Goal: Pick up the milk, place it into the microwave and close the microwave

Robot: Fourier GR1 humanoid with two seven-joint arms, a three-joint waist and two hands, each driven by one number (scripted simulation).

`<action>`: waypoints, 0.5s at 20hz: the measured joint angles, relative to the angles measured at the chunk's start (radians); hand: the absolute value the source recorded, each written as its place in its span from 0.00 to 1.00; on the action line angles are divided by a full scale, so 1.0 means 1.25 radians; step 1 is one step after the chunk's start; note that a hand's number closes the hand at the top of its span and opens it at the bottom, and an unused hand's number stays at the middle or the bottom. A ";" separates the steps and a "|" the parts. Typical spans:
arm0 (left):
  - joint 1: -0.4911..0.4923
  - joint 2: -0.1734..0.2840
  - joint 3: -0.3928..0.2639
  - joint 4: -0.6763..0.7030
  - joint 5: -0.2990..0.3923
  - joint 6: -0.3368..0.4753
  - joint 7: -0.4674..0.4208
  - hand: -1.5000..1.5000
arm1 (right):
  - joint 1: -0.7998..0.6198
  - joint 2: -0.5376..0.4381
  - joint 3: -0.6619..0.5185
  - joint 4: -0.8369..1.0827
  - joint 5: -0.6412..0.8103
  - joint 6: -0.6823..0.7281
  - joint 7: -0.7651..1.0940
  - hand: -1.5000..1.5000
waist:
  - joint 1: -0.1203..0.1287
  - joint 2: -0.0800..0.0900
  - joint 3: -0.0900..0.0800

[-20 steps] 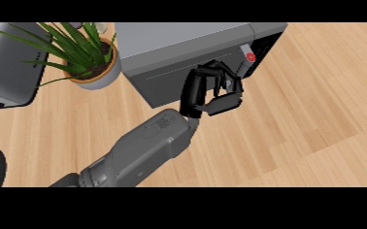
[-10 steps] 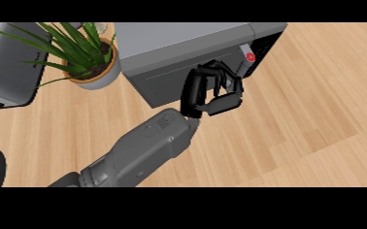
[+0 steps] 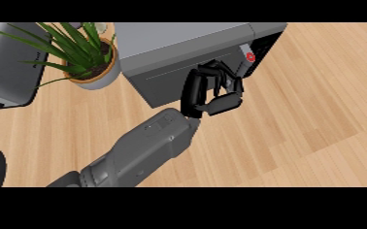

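The grey microwave stands at the back of the wooden counter, its door lying flush against the front. Its control strip is at the right end, to the right of the door handle with a red mark. No milk shows anywhere; whatever is inside the microwave is hidden. My left hand is at the right part of the door, just left of the control strip. Its fingers are curled against the front and its thumb is tucked below, with nothing held. The grey forearm runs down to the lower left. My right hand is out of view.
A potted plant with long green leaves stands left of the microwave. A dark grey appliance sits at the left edge. Bare wooden counter stretches to the right and front.
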 measured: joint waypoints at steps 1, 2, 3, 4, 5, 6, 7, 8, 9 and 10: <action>-0.001 0.000 -0.001 0.001 0.002 -0.001 -0.002 1.00 | 0.000 -0.002 -0.001 0.002 -0.001 0.004 0.001 0.00 | 0.000 0.000 0.000; -0.001 0.000 -0.002 0.001 0.005 0.000 -0.002 1.00 | -0.001 -0.004 -0.001 0.003 -0.002 0.007 0.001 0.00 | 0.000 0.000 0.000; -0.003 0.000 -0.005 0.003 0.006 -0.002 -0.004 1.00 | -0.004 -0.006 -0.001 0.002 -0.006 0.009 0.003 0.00 | 0.001 0.000 0.000; -0.006 0.001 -0.012 0.007 0.003 -0.003 -0.005 1.00 | -0.007 -0.008 -0.001 0.002 -0.010 0.013 0.004 0.00 | 0.001 0.000 0.001; -0.010 0.002 -0.018 0.011 -0.001 -0.003 -0.005 1.00 | -0.010 -0.009 0.000 0.002 -0.014 0.017 0.004 0.00 | 0.001 0.000 0.001; -0.013 0.003 -0.024 0.017 -0.004 -0.002 -0.005 1.00 | -0.011 -0.008 0.000 0.002 -0.018 0.020 0.004 0.00 | 0.001 -0.001 0.002; -0.016 0.003 -0.029 0.022 -0.006 0.002 -0.002 1.00 | -0.011 -0.007 0.002 0.001 -0.024 0.023 0.003 0.00 | 0.001 -0.002 0.002; -0.020 0.001 -0.034 0.028 -0.009 0.006 0.000 1.00 | -0.012 -0.007 0.002 0.002 -0.029 0.028 0.002 0.00 | 0.002 -0.003 0.003; -0.023 0.000 -0.039 0.033 -0.011 0.009 0.001 1.00 | -0.014 -0.007 0.002 0.002 -0.036 0.032 0.002 0.00 | 0.004 -0.003 0.003; -0.026 0.000 -0.044 0.037 -0.012 0.014 0.005 1.00 | -0.015 -0.008 0.003 0.001 -0.041 0.038 0.003 0.00 | 0.005 -0.004 0.004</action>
